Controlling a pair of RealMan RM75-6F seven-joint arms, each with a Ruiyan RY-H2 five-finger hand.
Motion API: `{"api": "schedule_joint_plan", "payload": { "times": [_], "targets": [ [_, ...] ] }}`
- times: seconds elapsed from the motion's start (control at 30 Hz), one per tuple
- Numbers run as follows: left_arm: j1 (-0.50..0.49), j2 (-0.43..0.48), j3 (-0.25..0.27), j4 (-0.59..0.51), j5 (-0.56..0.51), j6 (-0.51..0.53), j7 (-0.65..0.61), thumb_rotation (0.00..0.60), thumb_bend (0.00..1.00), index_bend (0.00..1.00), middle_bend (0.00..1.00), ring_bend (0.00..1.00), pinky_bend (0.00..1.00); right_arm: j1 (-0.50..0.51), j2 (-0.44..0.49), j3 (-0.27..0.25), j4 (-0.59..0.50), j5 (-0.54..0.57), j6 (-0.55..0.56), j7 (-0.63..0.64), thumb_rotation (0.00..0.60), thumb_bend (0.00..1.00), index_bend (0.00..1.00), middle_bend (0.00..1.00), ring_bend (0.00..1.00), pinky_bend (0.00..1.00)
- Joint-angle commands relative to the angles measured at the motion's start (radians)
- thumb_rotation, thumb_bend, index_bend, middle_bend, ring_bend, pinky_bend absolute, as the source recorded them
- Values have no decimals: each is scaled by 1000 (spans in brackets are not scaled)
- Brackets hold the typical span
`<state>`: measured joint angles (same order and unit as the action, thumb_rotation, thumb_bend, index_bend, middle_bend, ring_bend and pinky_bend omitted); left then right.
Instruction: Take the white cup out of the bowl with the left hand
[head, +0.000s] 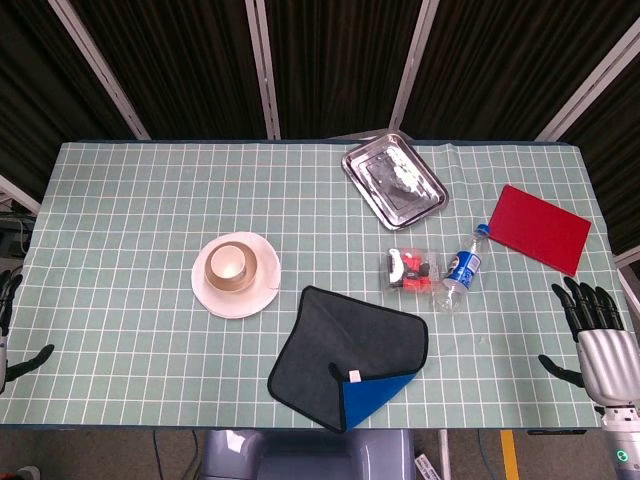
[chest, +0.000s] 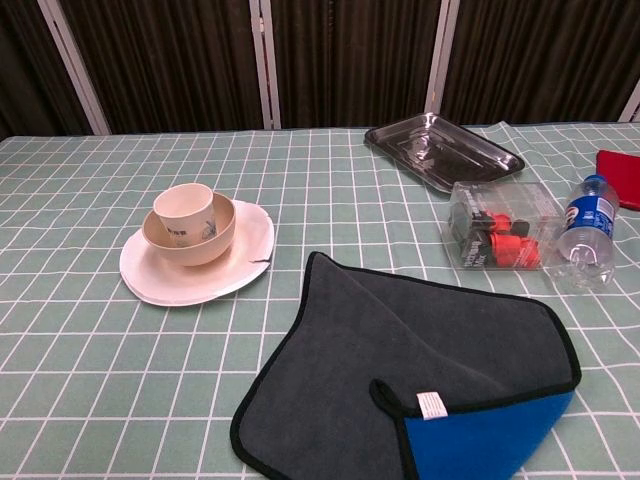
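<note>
Nearest the robot, a dark grey cloth (head: 345, 355) lies flat on the checked green tablecloth (head: 130, 200), one corner folded over to show its blue underside (head: 375, 395) and a small white tag (chest: 432, 404).

Both hands hover at the side edges of the table, well apart from everything. The right hand (head: 598, 340) is at the right edge, fingers (head: 580, 300) spread and pointing away, holding nothing. The left hand (head: 12, 335) is only partly in frame at the left edge; dark fingertips and thumb show, apart, nothing in them. Neither hand shows in the chest view.

Mid-table, left of the cloth: the white cup (chest: 184, 212) stands upright inside the beige bowl (chest: 205, 245), and the bowl sits on a white plate (chest: 170, 285). The cup's rim rises above the bowl's rim. The left hand is well apart from it.

Behind the cloth's right part: a clear plastic box (chest: 498, 225) with red and black items inside, too small to tell what. Just beside it lies a clear plastic bottle (chest: 585, 235) on its side, blue label, blue cap pointing away.

Farther back: a red flat sheet or folder (head: 538, 228) near the right edge, and a shiny metal tray (head: 393, 180) set at an angle near the far edge. Behind the table, dark curtains (head: 330, 60) with pale frame bars.
</note>
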<state>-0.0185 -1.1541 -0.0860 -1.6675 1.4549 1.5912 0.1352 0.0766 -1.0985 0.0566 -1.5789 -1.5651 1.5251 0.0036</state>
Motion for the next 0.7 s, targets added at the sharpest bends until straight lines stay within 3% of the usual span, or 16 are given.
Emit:
{"api": "schedule_joint_plan", "payload": {
  "times": [0.03, 0.7],
  "targets": [
    [-1, 0, 0, 0, -2, -2, -1, 600, 0, 0, 0, 0, 0, 0, 0, 0, 1, 0, 0, 1, 600, 34, 37, 0, 0, 0],
    [-29, -12, -7, 4, 11, -29, -5, 600, 0, 7, 0, 0, 0, -3, -1, 0, -7, 4, 2, -7, 600, 35, 36, 0, 0, 0]
  ]
}}
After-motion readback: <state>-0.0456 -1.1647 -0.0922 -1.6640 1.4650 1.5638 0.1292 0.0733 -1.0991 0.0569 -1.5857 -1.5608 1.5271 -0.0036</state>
